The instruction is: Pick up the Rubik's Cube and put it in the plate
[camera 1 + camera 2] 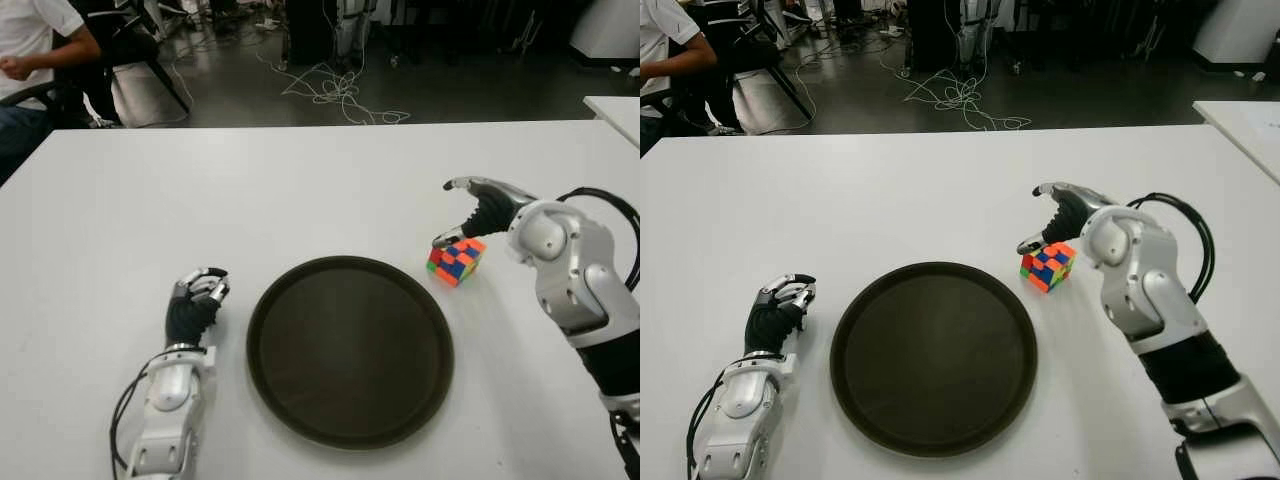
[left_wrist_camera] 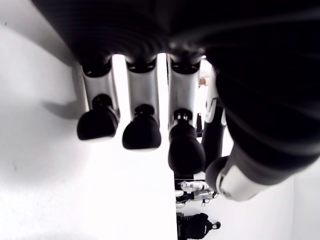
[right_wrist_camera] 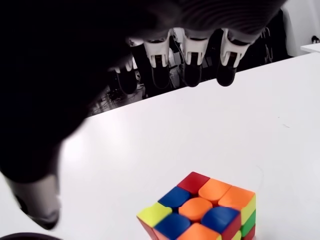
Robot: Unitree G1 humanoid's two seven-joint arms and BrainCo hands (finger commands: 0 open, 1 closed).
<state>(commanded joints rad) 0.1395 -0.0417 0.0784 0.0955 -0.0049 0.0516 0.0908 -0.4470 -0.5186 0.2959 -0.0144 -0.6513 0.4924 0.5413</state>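
Cube (image 1: 456, 260) sat on the table (image 1: 300, 190) toward its right edge, just beside the plate (image 1: 350, 350). Right hand (image 1: 470, 215) hovered spread wide above it, empty; left hand (image 1: 195, 305) curled idle left of the plate. It'd want to drop squarely before closing.

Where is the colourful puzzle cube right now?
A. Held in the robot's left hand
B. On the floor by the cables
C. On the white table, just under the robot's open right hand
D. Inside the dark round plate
C: the Rubik's Cube sits on the table beside the plate, under the open right hand.
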